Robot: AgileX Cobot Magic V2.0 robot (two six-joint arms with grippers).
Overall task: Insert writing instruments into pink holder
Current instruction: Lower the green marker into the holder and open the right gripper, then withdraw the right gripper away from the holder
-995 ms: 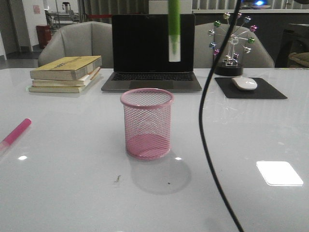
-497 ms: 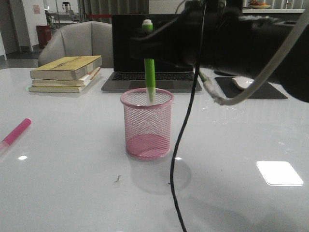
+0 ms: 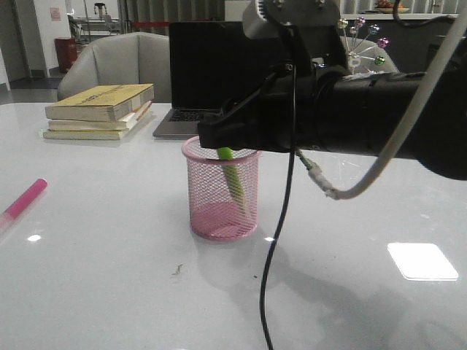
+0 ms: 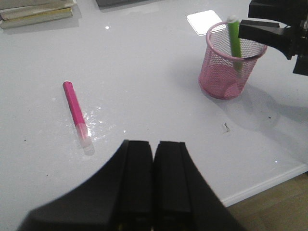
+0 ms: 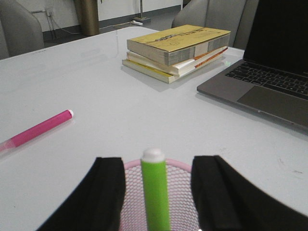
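The pink holder stands upright mid-table. The lime green marker leans inside it, whitish end up, tip near the base. My right gripper hovers just over the rim, open, its fingers on either side of the green marker with gaps on both sides. The magenta pink marker lies flat on the table far to the left. My left gripper is shut on nothing, above the near table edge; from there the pink marker and the holder show beyond it.
A stack of books and an open laptop stand behind the holder. A small ferris-wheel ornament is at the back right. A black cable hangs from the right arm in front of the holder.
The green marker came down from above the holder into it and now leans inside. My right gripper lowered to the rim and opened off the marker.
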